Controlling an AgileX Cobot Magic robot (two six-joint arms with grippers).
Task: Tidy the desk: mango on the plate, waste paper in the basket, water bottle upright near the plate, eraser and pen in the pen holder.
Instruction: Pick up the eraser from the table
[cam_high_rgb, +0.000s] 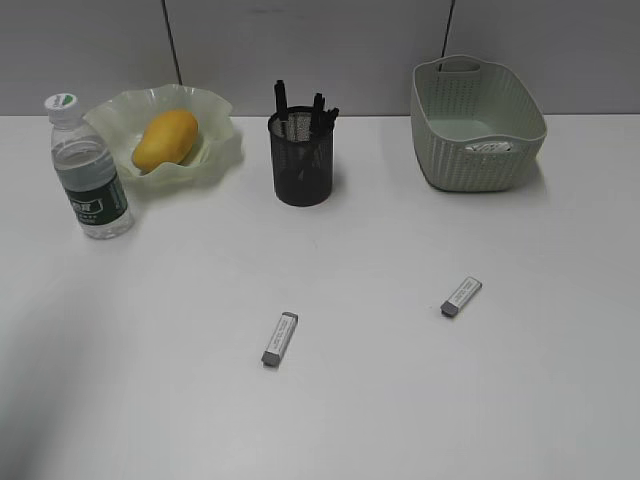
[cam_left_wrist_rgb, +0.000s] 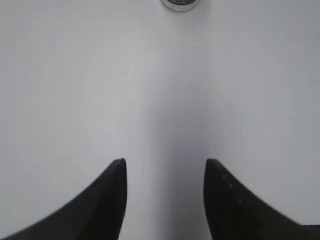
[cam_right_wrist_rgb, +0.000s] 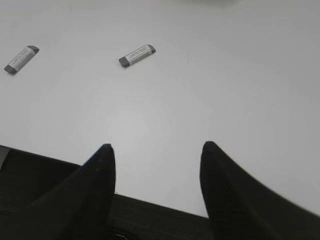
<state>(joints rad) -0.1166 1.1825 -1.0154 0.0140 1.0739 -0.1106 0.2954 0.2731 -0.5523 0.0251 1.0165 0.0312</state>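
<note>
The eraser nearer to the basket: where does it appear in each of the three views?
Exterior view: eraser lies right of centre on the desk.
Left wrist view: not in it.
Right wrist view: upper middle.
Shared landmark: the second eraser, to its left in both views.

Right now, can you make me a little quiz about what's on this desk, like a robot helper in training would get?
1. True or false: the mango lies on the plate.
2. How many erasers lie loose on the desk? A) one B) two C) three
3. Fill in: the pens stand in the black mesh ____.

Key:
1. True. The water bottle stands upright beside that plate.
2. B: the left eraser and the right eraser.
3. Pen holder. The waste paper is in the basket; the left gripper and right gripper are open and hold nothing.
</note>
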